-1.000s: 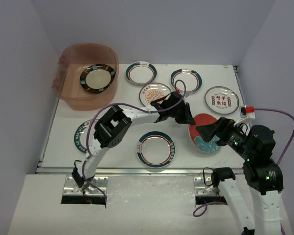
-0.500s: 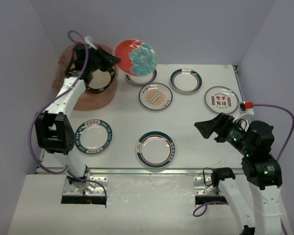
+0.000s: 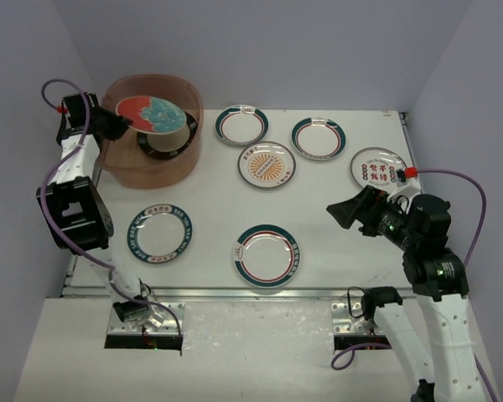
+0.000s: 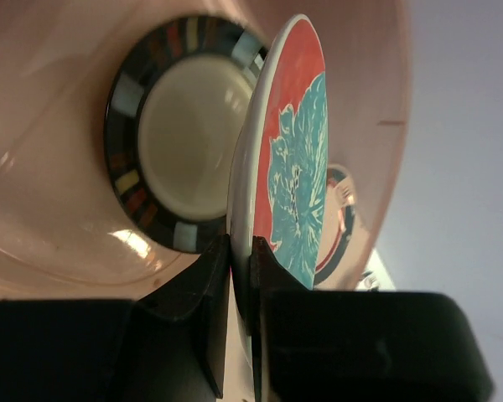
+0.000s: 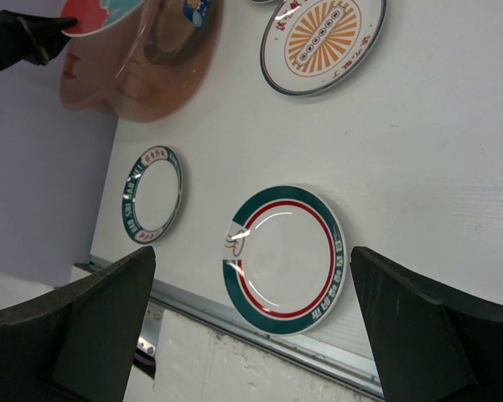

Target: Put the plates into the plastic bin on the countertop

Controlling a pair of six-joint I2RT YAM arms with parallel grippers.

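Note:
My left gripper [image 3: 115,126] is shut on the rim of a red plate with a teal flower [image 3: 151,113] and holds it tilted over the pinkish plastic bin [image 3: 142,172]. The left wrist view shows its fingers [image 4: 272,276] pinching the edge of this plate [image 4: 293,167], above a black-rimmed plate [image 4: 176,134] lying in the bin [image 4: 50,234]. Several plates lie on the white countertop [image 3: 210,209], among them an orange sunburst one [image 3: 267,163] and a green-and-red rimmed one [image 3: 267,255]. My right gripper [image 3: 345,214] hovers open and empty over the right side.
Two green-rimmed plates [image 3: 241,125] [image 3: 318,137] lie at the back, a red-character plate [image 3: 378,170] at the right edge, a green-ringed plate [image 3: 159,233] at front left. The metal front rail [image 5: 268,322] runs below the nearest plate [image 5: 285,260].
My left arm has swung from mid-table to the back left with the red-teal plate, then lowered it over the bin. The right gripper shifted slightly and stayed open.

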